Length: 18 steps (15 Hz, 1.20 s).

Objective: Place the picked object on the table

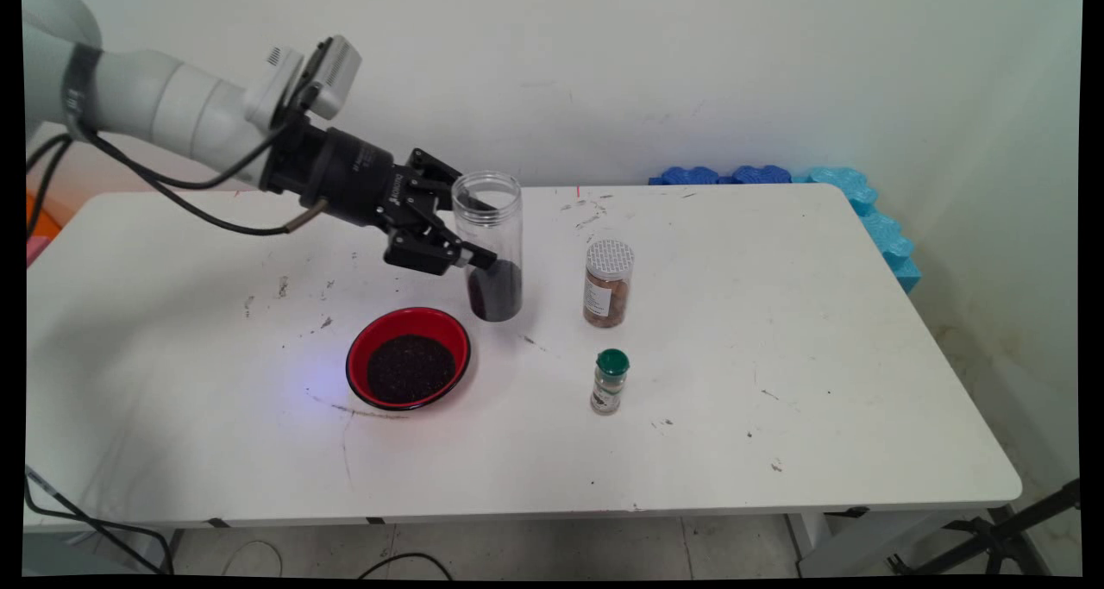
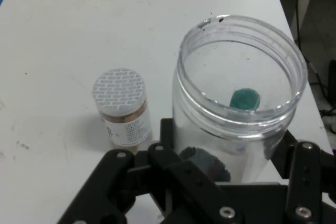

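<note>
Green-capped shaker (image 1: 610,382) sits nearest the camera, standing upright on the white worktop (image 1: 776,382) a bit right of centre. Left of it there's a red bowl (image 1: 409,358) with dark grainy stuff inside. Farther back, almost straight behind the shaker, is a spice jar (image 1: 608,283) with a silvery patterned lid and brownish contents.

Between the bowl and the spice jar, a little farther off, is a tall clear jar (image 1: 490,244) held up off the table, no lid on, upright, with a layer of the same dark stuff at the bottom. The pincer (image 1: 476,227) reaches in from the left and is clenched around that clear jar about halfway up, one finger on each side. In the hand view you look right down into the jar's open mouth, with the spice jar just beside it and the shaker's green cap showing blurry through the plastic.

Blue foam (image 1: 862,201) runs along the worktop's far right edge by the wall.
</note>
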Available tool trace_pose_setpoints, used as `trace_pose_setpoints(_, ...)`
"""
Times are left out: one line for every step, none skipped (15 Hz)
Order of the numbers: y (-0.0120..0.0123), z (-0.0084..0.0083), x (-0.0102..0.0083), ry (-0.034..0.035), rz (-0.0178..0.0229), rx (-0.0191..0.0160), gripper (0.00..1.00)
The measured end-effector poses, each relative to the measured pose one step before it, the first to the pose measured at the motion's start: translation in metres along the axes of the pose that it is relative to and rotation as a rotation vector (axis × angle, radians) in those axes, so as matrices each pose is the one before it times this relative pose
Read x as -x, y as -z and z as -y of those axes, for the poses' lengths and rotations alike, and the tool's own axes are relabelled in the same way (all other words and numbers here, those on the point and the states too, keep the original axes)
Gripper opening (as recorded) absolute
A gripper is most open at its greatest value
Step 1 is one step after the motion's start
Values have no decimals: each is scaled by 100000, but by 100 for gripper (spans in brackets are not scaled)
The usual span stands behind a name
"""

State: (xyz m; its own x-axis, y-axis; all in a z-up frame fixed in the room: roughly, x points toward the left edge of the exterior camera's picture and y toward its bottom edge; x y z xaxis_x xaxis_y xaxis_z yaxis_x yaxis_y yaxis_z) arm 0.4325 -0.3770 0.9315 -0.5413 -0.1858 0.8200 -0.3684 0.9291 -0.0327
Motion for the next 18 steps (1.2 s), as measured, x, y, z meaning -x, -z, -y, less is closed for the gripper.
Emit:
trace_pose_setpoints(-537,24,196,122,-103,-300,0)
trace_pose_setpoints(-364,-14,141,29,-27,-176,0)
trace_pose_setpoints(-542,-5,208,103,-100,-277,0)
trace_pose_setpoints(-697,-40,273,179,-61,-253,0)
trace_pose_setpoints(-767,-51,272,416,-116,-211,0)
trace_pose_setpoints(-688,-47,260,600,-72,-236,0)
trace_pose_setpoints(-760,-51,286,725,-134,-264,0)
trace_pose_setpoints(-770,-61,338,890,-67,-273,0)
trace_pose_setpoints(-646,-56,316,856,19,-177,0)
trace_pose_setpoints(-746,-79,409,1056,159,-141,0)
trace_pose_setpoints(-727,-52,433,1025,209,-147,0)
trace_pose_setpoints(-602,-24,410,808,224,-116,0)
trace_pose_setpoints(-648,-5,453,859,255,-168,0)
trace_pose_setpoints(-603,28,457,668,195,-114,0)
trace_pose_setpoints(-473,38,356,519,36,-144,0)
trace_pose_setpoints(-295,22,238,375,-13,-110,0)
trace_pose_setpoints(-412,44,338,504,-7,-81,0)
trace_pose_setpoints(-265,34,211,250,-9,10,0)
